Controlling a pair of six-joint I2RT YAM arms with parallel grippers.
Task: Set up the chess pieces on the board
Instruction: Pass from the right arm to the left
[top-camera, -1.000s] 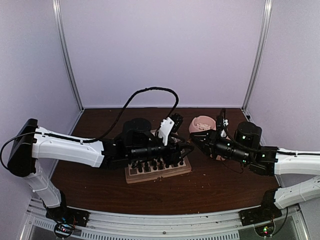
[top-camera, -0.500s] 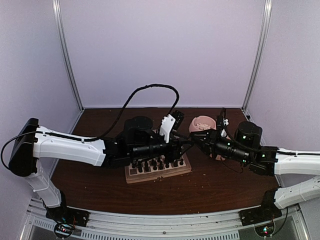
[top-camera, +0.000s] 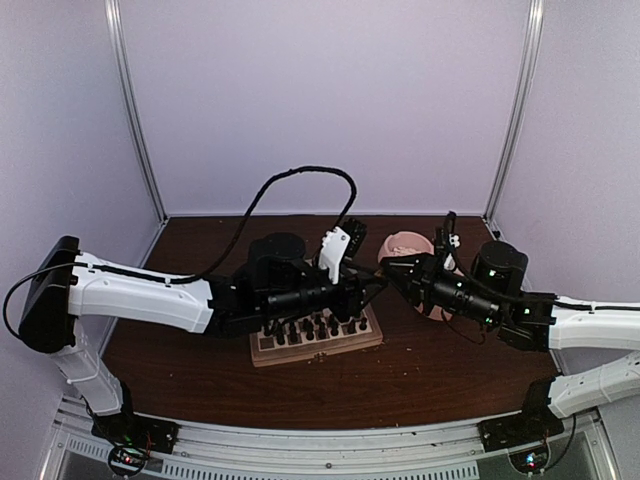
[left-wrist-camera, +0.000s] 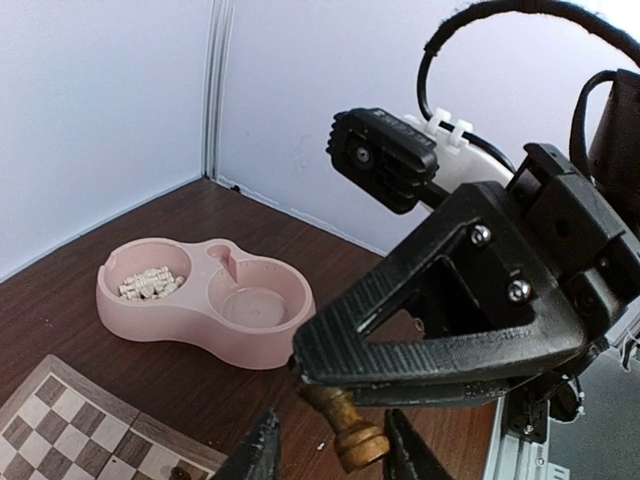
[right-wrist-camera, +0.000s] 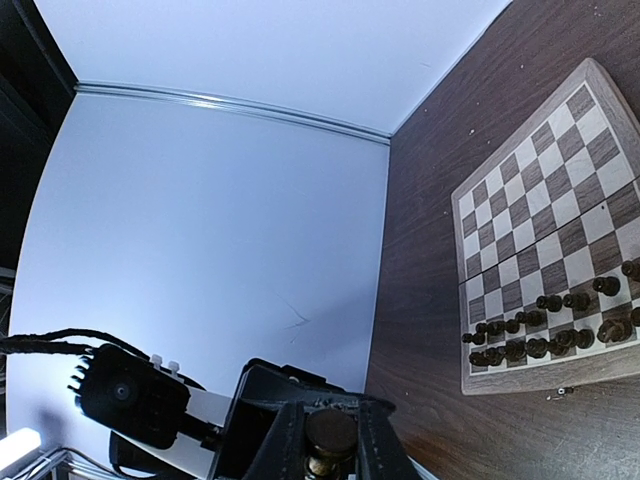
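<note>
My right claw (right-wrist-camera: 330, 450) clamps a dark piece (left-wrist-camera: 352, 432), left claw (left-wrist-camera: 332, 455) apart around it. Beneath them, board's (right-wrist-camera: 540, 200) dark rows (right-wrist-camera: 530, 338) look nearly full; whites (left-wrist-camera: 148, 283) wait in bowl (left-wrist-camera: 200, 322).

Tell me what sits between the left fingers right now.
A brown chess piece, held in the right fingers, sits between the left fingers; the left wrist view shows it.

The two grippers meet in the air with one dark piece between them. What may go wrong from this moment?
1. The right gripper holds the dark piece by its top only, and the left gripper has its fingers either side of the base without clearly touching. An early release may drop it.
2. The standing pieces on the board are nearby; a falling piece may knock them over.
</note>
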